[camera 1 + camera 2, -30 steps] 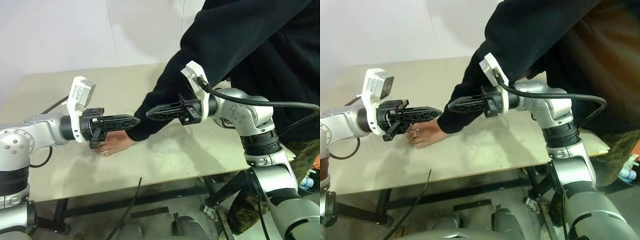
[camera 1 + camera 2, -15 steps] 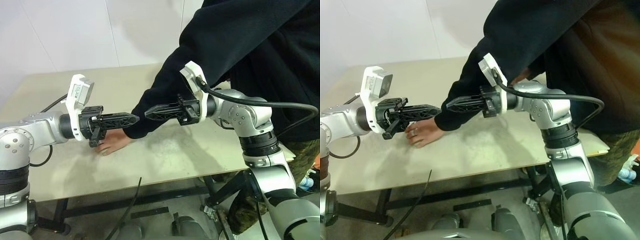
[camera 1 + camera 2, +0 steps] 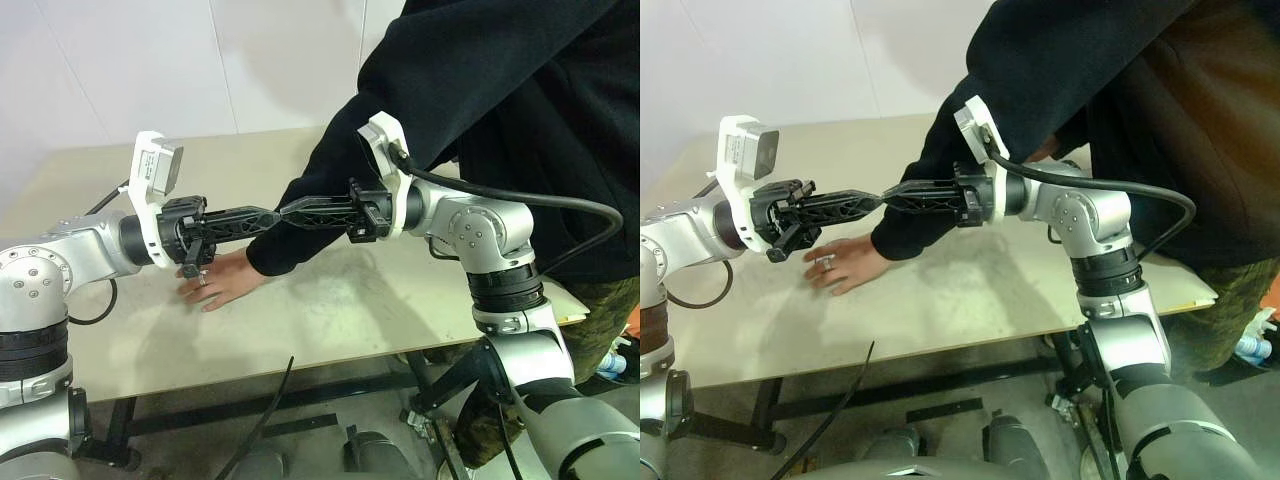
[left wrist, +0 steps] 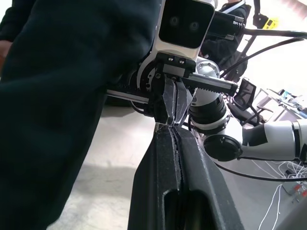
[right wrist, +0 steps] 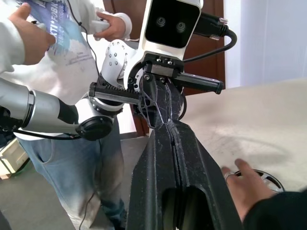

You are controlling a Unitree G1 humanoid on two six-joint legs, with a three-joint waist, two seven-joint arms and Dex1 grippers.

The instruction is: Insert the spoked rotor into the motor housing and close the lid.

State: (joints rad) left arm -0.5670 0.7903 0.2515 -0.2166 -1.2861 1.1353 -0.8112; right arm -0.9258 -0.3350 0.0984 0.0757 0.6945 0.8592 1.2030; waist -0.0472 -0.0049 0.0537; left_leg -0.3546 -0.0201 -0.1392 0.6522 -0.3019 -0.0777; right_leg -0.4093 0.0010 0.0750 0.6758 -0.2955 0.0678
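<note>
Here: both jaws closed, empty | right wrist: spoked rotor (image 5: 265,178) under hand (image 5: 244,184)

The rotor (image 5: 266,177) is a thin, flat, dark ring with slim spokes running inward. It lies flat on the pale worktop (image 5: 268,120), not tilted or propped. Only part of it is seen: an arc of the rim and a few spokes. The rest is covered by a person's hand (image 5: 242,186), which is laid palm down with its fingers spread over the ring. Whether the fingers press on it or rest just above it cannot be told. The hub is hidden. The exposed arc lies on bare worktop on the thumb side of the hand.
</note>
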